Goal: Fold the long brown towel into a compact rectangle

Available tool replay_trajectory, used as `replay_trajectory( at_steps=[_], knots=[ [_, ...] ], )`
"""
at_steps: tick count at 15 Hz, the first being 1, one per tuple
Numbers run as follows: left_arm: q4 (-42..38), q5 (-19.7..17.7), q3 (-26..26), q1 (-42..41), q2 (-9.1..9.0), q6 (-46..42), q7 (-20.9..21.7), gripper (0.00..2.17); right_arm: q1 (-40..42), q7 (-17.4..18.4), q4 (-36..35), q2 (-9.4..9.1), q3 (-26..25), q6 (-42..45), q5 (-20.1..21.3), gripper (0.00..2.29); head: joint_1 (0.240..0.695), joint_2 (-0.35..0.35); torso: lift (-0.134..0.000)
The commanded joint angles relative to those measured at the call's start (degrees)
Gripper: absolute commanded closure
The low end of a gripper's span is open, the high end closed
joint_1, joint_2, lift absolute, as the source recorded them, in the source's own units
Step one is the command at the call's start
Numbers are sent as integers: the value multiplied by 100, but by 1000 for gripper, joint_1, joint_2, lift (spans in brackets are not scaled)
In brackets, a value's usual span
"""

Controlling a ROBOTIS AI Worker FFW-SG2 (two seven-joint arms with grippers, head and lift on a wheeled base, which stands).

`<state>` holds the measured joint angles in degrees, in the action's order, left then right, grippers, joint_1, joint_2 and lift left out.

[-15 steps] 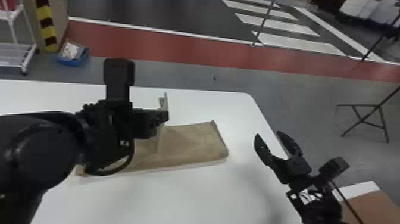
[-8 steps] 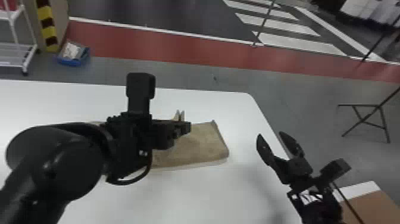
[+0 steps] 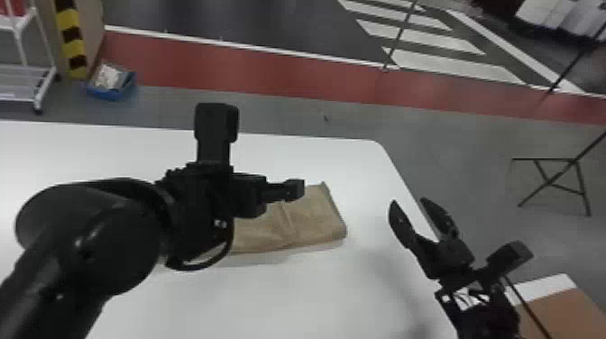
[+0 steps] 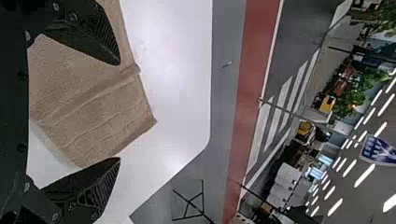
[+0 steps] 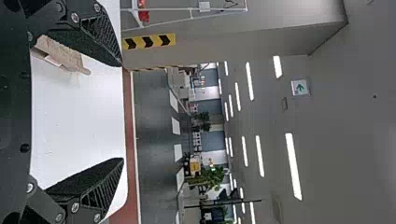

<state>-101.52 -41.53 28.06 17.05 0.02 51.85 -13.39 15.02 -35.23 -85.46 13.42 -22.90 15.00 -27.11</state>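
- Straight to the left end effector [image 3: 295,189], hanging above the brown towel [image 3: 315,216] with fingers spread wide!
- Look between those fingers in the left wrist view: straight onto towel, partly hidden by one finger and ending just short of the other. Not touching, though how far apart is hard to tell.
- Lying on the white tabletop [image 3: 279,297], under the left end effector, and running out past its fingertips on the side toward the right end effector [image 3: 408,202].
- Already folded over in layers, too, and crossed by a raised ridge near the end past the left fingertips!
- Over to the right end effector: poised beside the tabletop's side edge, well apart from the towel, fingers also wide open.
- Down on the floor, far beyond the left end effector and off to its left: a blue bin [image 3: 108,93], near a white trolley [image 3: 18,83].
- And beyond the right end effector, further right: a thin black metal frame [image 3: 541,159].
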Motion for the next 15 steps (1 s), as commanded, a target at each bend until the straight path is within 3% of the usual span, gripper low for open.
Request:
replay_trajectory(
  at_steps=[1, 4, 6, 7, 8, 10, 12, 15],
  knots=[
    [-289, 461, -143, -53, 332, -354, -85, 33, 1, 139, -410, -32, 110, -530, 74, 292, 695, -350, -124],
    [-333, 839, -617, -237, 1264, -1304, -147, 36, -69, 675, -1184, -41, 594, -1778, 487, 316, 691, -350, -124],
    [-483, 1296, -916, -580, 1730, -1954, -164, 93, -342, 921, -1527, -41, 1015, -3114, 856, 316, 692, -349, -124],
    [-606, 1648, -986, -765, 1853, -2200, -200, 93, -500, 1088, -1588, -50, 1235, -3553, 1041, 316, 694, -302, -124],
    [-667, 1885, -1083, -932, 1958, -2464, -235, 93, -667, 1211, -1588, -59, 1402, -3940, 1102, 316, 695, -202, -124],
    [-667, 2272, -1101, -1178, 2108, -3255, -287, 93, -1010, 1440, -1588, -155, 1754, -4713, 1252, 316, 695, -133, -124],
    [-720, 2316, -1241, -1441, 2143, -3518, -243, 93, -1212, 1598, -1562, -314, 2044, -4942, 1498, 350, 695, -84, -124],
    [-747, 2404, -1215, -1573, 2143, -3764, -191, 97, -1265, 1677, -1518, -358, 2167, -5153, 1515, 404, 695, -21, -124]
  ],
)
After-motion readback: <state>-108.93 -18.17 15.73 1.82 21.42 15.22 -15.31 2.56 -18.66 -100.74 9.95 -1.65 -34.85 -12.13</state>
